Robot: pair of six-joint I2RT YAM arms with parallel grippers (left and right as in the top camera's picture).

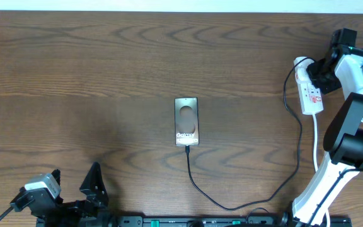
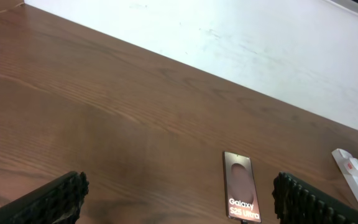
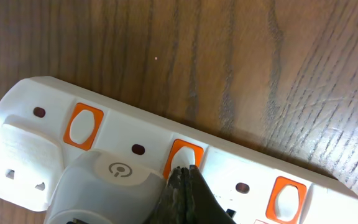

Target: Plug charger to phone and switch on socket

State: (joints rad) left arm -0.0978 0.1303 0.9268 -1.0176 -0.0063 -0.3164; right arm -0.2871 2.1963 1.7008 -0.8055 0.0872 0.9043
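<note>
**Right tool (image 3: 182, 179) tip-down on the socket (image 1: 311, 94) switch**

My right tool is pinched narrow and holds nothing. Its tip seems to touch the middle orange switch (image 3: 183, 155), straight beneath it and just right of the white plug (image 3: 101, 180). The socket lies at the far right, long axis near to far. The charger (image 1: 232, 205) runs to the phone (image 1: 186, 121) at centre. My left tool (image 2: 179, 185) is spread wide and empty at the near left, well apart. The counter (image 1: 106, 75) is bare wood.
</note>
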